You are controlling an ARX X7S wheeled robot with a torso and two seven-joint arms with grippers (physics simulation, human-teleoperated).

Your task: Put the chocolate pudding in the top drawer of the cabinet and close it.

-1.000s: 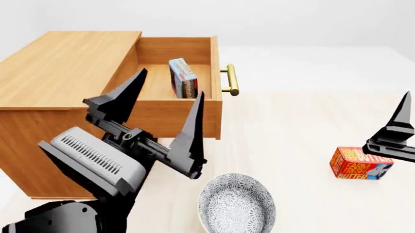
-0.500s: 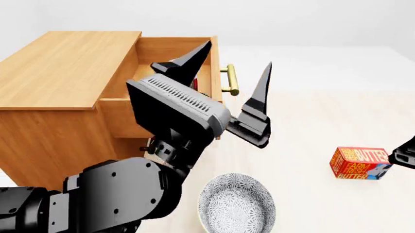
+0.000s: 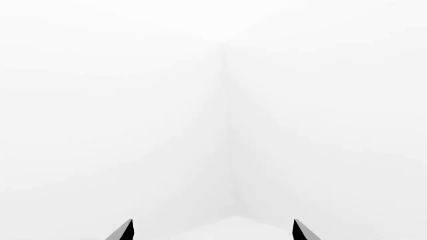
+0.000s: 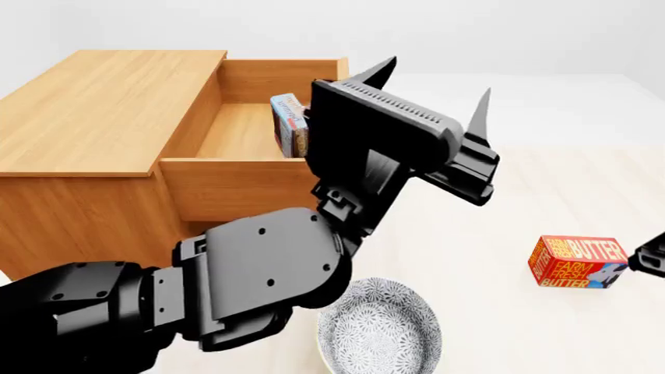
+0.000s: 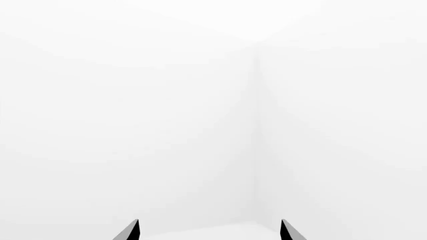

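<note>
A: Cabinet (image 4: 99,101) fills the left of my head view; top drawer (image 4: 255,187) pulled out. Contents?

B: Chocolate pudding (image 4: 290,125) stands on edge inside it, against the right side, partly hidden by my left arm.

A: Left gripper (image 4: 431,89)?

B: Raised in front of the drawer's right end, fingers spread, nothing between them. Wrist camera shows blank white wall.

A: Smaller items?

B: Patterned bowl (image 4: 379,331) near me; butter box (image 4: 578,262) on the table, my right gripper (image 4: 652,257) just beside it at the frame edge. Right fingers (image 5: 131,231) apart, empty.
</note>
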